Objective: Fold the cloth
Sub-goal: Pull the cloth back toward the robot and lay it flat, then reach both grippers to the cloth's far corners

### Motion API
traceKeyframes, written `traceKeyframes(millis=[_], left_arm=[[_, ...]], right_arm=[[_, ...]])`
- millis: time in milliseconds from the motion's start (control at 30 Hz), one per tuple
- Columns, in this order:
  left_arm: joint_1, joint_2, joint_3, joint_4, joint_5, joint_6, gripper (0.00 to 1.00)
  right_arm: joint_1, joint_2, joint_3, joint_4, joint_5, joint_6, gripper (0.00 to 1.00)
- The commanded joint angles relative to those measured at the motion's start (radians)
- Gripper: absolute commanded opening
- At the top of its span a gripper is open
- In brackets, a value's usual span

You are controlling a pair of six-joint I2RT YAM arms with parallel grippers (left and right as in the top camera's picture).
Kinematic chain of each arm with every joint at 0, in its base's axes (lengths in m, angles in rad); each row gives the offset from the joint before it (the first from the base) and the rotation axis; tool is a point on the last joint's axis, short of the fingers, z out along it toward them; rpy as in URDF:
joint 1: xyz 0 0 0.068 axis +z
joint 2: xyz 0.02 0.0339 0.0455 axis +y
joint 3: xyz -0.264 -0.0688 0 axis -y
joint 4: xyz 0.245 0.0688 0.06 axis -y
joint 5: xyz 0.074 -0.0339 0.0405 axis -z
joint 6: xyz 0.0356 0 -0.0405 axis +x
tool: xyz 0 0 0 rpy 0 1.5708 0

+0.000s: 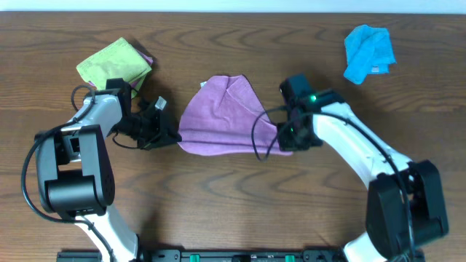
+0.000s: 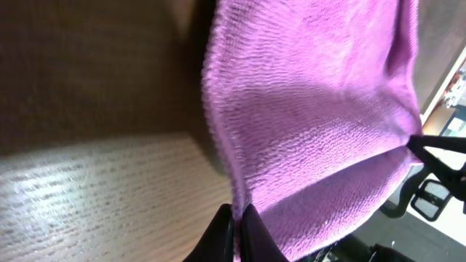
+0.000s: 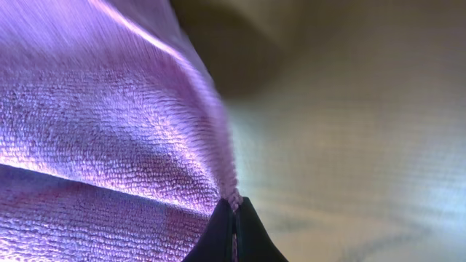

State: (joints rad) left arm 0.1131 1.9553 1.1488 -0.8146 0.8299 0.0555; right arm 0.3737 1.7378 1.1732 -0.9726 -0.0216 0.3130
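Observation:
The purple cloth hangs between my two grippers in the middle of the table, its top bunched to a peak. My left gripper is shut on the cloth's left lower corner. In the left wrist view the jaws pinch the cloth's edge. My right gripper is shut on the cloth's right lower corner. In the right wrist view the jaws pinch a corner of the cloth. The white tag shows at the cloth's top edge.
A lime-green cloth lies at the back left, just behind my left arm. A bright blue cloth lies at the back right. The wooden table has bare surface in front of the purple cloth.

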Motion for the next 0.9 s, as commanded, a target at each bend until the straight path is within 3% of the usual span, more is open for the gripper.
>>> traceKeyframes(millis=[0,200,233,300,433,533,667,867], left_arm=[[0.012,0.008,-0.008,-0.001,-0.056,0.048,0.06],[0.012,0.008,-0.008,-0.007,-0.099,0.057,0.06],[0.012,0.008,-0.008,-0.011,-0.107,0.058,0.05],[0.012,0.008,-0.008,-0.012,-0.107,0.058,0.06],[0.012,0.008,-0.007,-0.013,-0.051,0.057,0.06],[0.011,0.006,-0.005,-0.008,0.046,0.056,0.07],[-0.009,0.006,0.003,0.007,0.157,0.041,0.19],[-0.127,0.006,0.082,0.057,0.191,-0.042,0.34]], right_arm=[[0.0,-0.061,-0.07,-0.007,0.091,0.05,0.01],[0.001,-0.16,-0.115,-0.005,0.155,0.04,0.03],[0.001,-0.181,-0.115,0.001,0.154,0.024,0.12],[0.001,-0.227,-0.115,0.016,0.151,-0.01,0.38],[0.001,-0.306,-0.115,0.016,0.14,-0.029,0.65],[0.001,-0.346,-0.115,0.043,0.087,-0.095,0.67],[0.001,-0.348,-0.115,0.178,0.002,-0.22,0.59],[0.001,-0.238,-0.113,0.391,0.002,-0.244,0.58]])
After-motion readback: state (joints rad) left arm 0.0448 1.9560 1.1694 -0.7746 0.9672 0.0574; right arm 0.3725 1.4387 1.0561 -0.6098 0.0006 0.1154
